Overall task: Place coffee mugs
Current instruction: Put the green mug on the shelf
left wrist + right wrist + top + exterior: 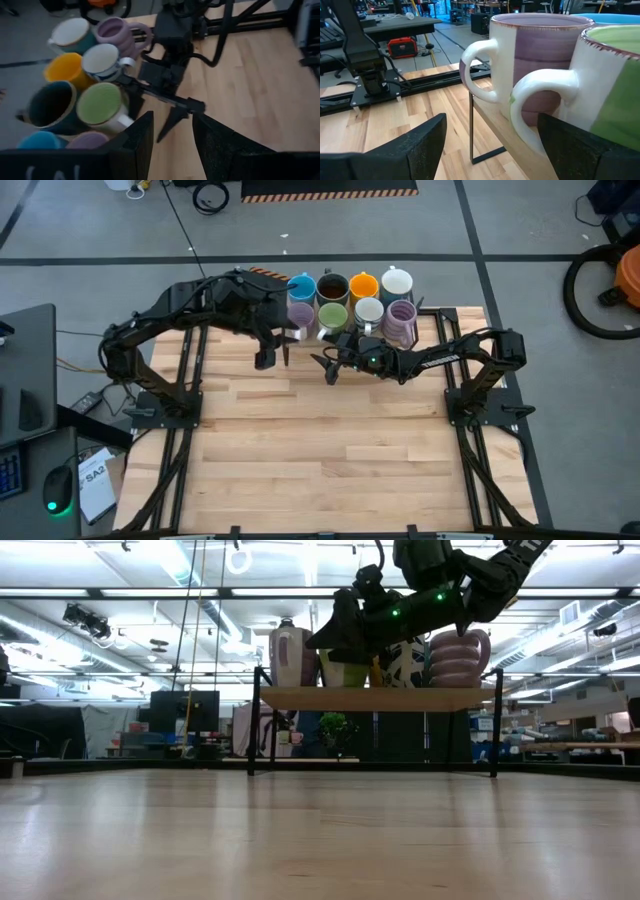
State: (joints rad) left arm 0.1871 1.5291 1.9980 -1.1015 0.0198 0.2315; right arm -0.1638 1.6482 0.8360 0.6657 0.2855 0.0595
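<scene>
Pale butcher-block tabletop (330, 450) lies below the small raised wooden shelf (375, 698) carrying all eight ceramic handled mugs (350, 302). Just before that shelf, the right gripper (492, 142), jaws apart, faces the green mug's white handle (532, 107); square up first. Left gripper (172, 137) is spread beside the shelf.

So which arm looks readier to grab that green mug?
Probably the right: its open hand faces the green mug's handle closely. The left hand hangs open beside the lilac mug.
</scene>
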